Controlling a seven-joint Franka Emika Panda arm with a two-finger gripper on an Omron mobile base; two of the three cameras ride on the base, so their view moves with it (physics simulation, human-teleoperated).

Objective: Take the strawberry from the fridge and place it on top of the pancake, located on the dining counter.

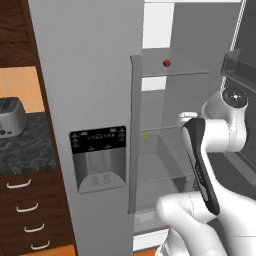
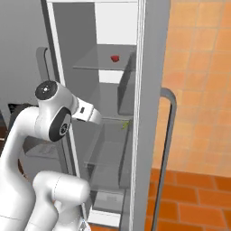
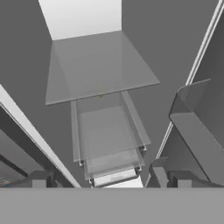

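Fridge: I have the fridge in front of me with its right door swung open; the left door, with the black dispenser panel, is closed.
Strawberry: the strawberry sits on an upper glass shelf inside, about midway between back and front; from the right base camera I see it at.
Arm: my arm reaches toward the opening at about the middle shelves, below the berry's shelf.
Pincer: I cannot tell whether it is released or clenched; the hand camera looks along the lower shelves and a door bin, and nothing appears to be held.
Progress: I judge the door-opening done; reaching up, grasping the berry, carrying it out and setting it on the pancake are all left.
Writing: the dispenser panel carries small white marks, too small for me to read; I see no brand.
Beside: a toaster stands on the dark worktop to the left.
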